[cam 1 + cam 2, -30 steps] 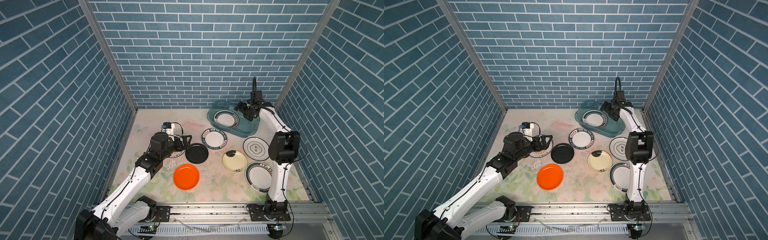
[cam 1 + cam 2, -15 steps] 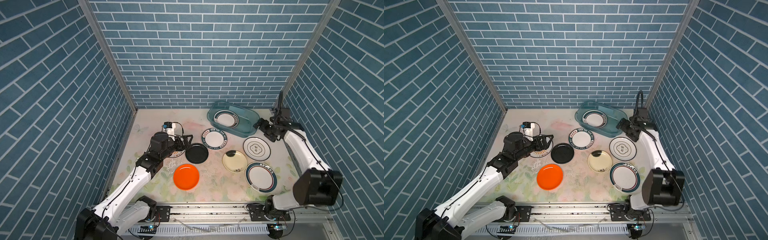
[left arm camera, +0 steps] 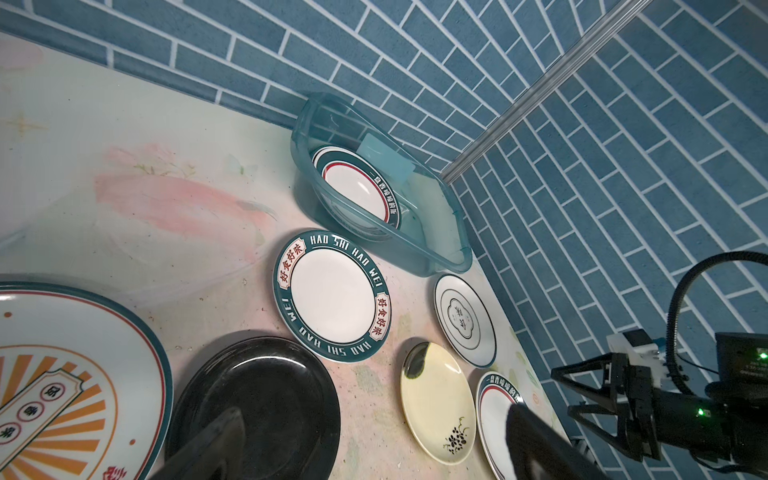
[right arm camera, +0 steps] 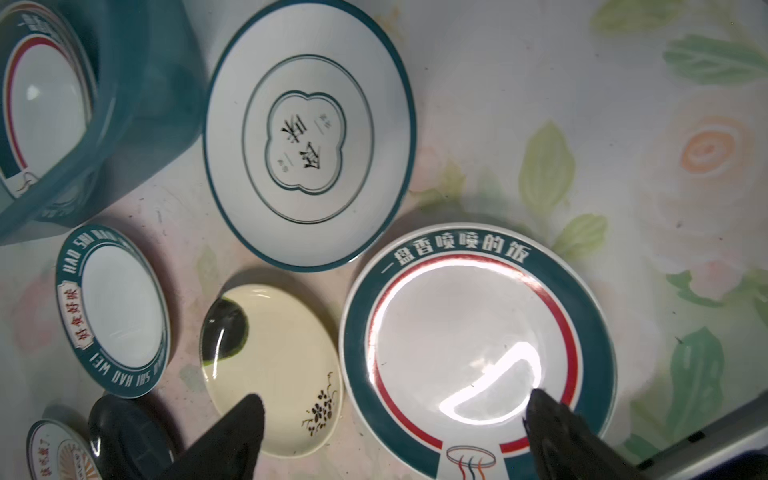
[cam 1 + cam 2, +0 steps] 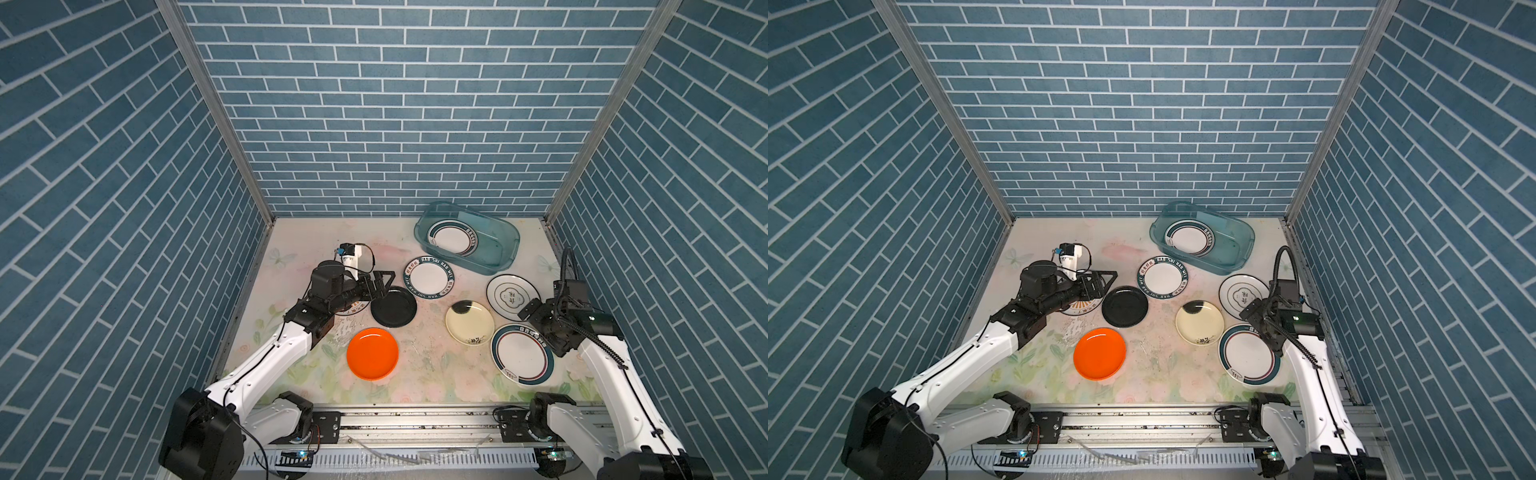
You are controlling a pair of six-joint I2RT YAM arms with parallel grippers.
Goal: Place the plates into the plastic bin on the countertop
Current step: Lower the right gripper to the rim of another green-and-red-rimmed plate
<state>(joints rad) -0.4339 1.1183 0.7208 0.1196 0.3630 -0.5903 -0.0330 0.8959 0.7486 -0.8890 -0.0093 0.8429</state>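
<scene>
The teal plastic bin (image 5: 496, 249) stands at the back right of the countertop (image 5: 316, 241) with one teal-rimmed plate (image 5: 453, 237) inside. On the countertop lie a lettered plate (image 5: 429, 277), a black plate (image 5: 393, 306), an orange plate (image 5: 372, 353), a cream plate (image 5: 469, 322), a white plate (image 5: 512, 295) and a teal-and-red-rimmed plate (image 5: 521, 358). My left gripper (image 5: 385, 284) (image 3: 376, 413) hovers open at the black plate's edge. Its arm partly hides a sunburst plate (image 3: 62, 374). My right gripper (image 5: 540, 330) (image 4: 395, 401) hangs open and empty above the teal-and-red-rimmed plate's edge.
Blue brick walls close in the back and both sides. A grey metal rail (image 5: 415, 424) carrying both arm bases runs along the front edge. The bin's right half (image 5: 1229, 249) holds no plate. Bare floral surface lies at the back left (image 5: 1050, 237).
My right arm has swung away from the bin toward the near right, and its gripper now hangs over the teal-and-red-rimmed plate. The left arm has moved slightly.
</scene>
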